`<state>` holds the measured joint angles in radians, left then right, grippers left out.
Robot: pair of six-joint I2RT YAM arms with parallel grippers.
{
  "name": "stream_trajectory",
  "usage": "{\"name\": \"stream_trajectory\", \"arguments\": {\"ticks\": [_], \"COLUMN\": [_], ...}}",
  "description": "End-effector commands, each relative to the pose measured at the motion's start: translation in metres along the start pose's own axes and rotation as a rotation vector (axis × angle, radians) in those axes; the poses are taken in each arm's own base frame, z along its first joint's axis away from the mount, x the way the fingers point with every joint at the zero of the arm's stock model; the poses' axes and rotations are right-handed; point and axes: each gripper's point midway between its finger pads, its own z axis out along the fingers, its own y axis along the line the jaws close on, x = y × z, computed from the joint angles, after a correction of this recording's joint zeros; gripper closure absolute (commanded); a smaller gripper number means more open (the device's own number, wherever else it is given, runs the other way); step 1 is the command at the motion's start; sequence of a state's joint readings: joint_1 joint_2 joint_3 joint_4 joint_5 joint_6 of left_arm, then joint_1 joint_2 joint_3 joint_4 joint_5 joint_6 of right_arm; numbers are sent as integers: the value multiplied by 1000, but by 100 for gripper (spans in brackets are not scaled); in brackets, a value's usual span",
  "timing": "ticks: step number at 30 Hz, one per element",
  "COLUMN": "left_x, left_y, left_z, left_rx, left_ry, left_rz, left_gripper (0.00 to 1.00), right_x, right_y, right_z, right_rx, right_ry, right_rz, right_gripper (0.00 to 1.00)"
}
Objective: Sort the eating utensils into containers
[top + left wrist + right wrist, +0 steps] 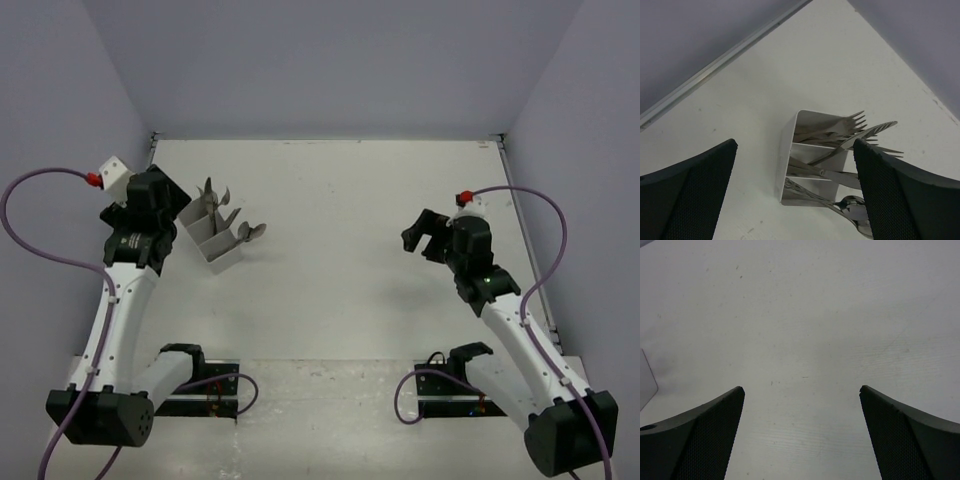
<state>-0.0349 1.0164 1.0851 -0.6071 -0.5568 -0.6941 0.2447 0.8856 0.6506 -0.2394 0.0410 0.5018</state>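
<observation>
The light grey three-compartment container (224, 251) stands at the left of the table with the eating utensils (213, 192) leaning out of it. In the left wrist view its top compartment holds forks (849, 123). A knife (837, 177) lies in the middle one, and a spoon (856, 207) pokes from the nearest one. My left gripper (795, 143) hangs open well above the table, near the container (785, 156), with nothing between its fingers (700, 185). My right gripper (801, 388) is open over bare table, far to the right (425, 238).
Purplish-grey walls close in the table at the back and both sides. A metal strip (720, 65) runs along the foot of each side wall. A pale rounded edge (646, 380) shows at the left border of the right wrist view.
</observation>
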Motion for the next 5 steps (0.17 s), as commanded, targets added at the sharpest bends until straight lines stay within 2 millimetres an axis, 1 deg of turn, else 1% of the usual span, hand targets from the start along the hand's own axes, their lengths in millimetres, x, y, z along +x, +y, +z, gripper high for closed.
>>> {"name": "stream_trajectory", "arguments": {"ticks": [1, 4, 5], "left_x": [-3, 6, 8], "left_y": [21, 22, 23], "left_z": [-3, 1, 2], "left_rx": [-86, -88, -94], "left_ry": [-40, -15, -5], "left_rz": [-41, -36, -40], "left_gripper": [0, 0, 0], "right_x": [-1, -2, -6], "right_y": [-8, -9, -12], "right_z": [-2, -5, -6], "right_rx": [25, 27, 45], "right_ry": [-42, -67, -81], "right_rz": [19, 28, 32], "right_gripper": [1, 1, 1]}}
